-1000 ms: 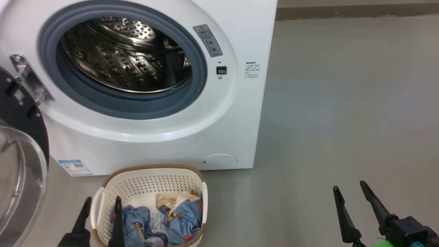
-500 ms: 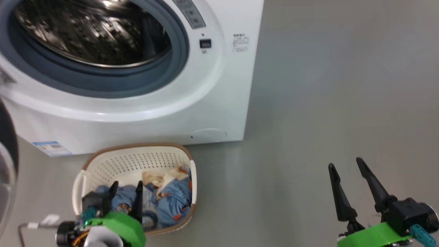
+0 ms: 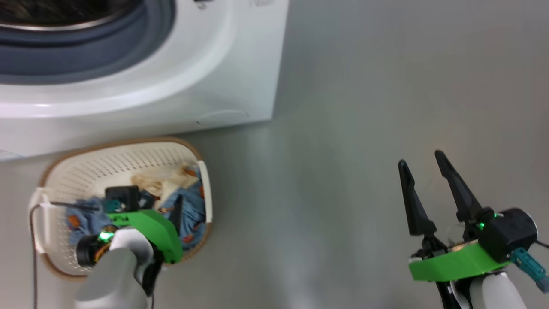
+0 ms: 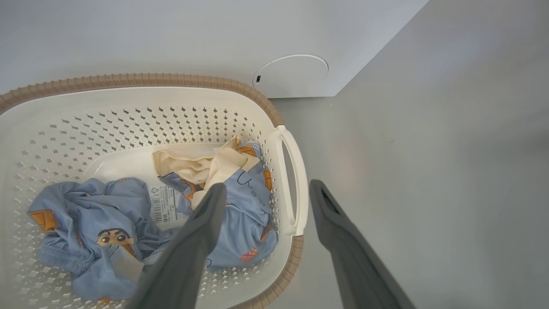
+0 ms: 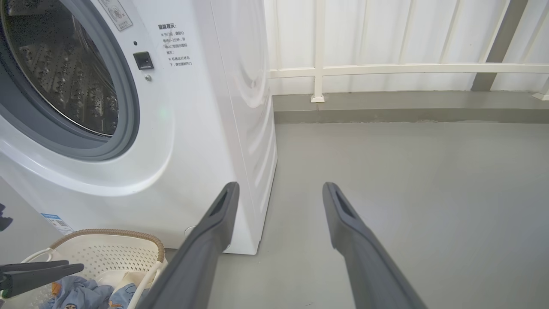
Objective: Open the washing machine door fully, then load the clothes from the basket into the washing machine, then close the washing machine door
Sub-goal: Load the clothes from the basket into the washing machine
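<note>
Left pincer [image 4: 266, 186] gapes wide and empty, straddling the basket [image 4: 128, 79] handle, with the clothes [image 4: 246, 223] just under its inner finger. Better to shift inward off the rim, sink into the blue heap, then clench. Right pincer [image 3: 419, 157] hangs released, well apart

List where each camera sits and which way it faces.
Left wrist: above the basket, looking down at the clothes past the open left gripper.
Right wrist: low, facing the washing machine, floor and railing past the open right gripper.
Head: high, looking down on basket, washing machine, both grippers.
Shared: all three show the basket.
</note>
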You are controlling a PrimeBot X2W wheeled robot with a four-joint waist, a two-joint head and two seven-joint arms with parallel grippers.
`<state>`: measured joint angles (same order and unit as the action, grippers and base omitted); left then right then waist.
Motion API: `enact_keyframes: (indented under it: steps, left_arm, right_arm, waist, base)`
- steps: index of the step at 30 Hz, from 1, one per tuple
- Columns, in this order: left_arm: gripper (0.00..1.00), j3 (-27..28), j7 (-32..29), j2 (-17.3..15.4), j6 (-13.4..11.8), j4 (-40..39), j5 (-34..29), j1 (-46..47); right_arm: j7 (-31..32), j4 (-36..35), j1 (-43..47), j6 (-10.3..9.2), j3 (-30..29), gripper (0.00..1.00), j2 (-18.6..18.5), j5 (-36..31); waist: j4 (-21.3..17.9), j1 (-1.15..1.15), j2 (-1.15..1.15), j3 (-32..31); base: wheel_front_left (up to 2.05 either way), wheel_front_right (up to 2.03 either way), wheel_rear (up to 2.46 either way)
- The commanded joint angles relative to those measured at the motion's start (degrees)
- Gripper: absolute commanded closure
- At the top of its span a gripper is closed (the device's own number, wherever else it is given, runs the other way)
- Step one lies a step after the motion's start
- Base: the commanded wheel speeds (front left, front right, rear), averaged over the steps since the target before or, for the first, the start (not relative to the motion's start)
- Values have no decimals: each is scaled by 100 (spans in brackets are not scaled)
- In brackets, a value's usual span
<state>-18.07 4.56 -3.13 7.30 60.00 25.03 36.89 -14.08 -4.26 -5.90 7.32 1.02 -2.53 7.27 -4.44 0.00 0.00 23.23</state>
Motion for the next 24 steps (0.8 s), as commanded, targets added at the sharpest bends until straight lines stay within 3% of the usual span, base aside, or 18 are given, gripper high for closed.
enact_keyframes:
  steps: [1, 15, 24]
  left_arm:
    - [0, 1, -63, -275, 17, 25, 212, 168]
    - [0, -545, -886, -1363, 18, 470, 1558, 1194]
    - [0, -626, -1080, -1711, 18, 692, 1799, 1596]
  right_arm:
    - [-64, -123, -171, 17, 187, 0, -34, 69]
    - [-91, -565, -772, 17, 425, 0, -34, 632]
    - [-91, -715, -906, 17, 471, 0, -34, 767]
  waist:
    - [-531, 0, 0, 769]
    - [-1341, 0, 0, 2319]
    - [-1476, 0, 0, 2806]
  base:
    - [0, 0, 0]
    - [0, 0, 0]
    - [0, 0, 0]
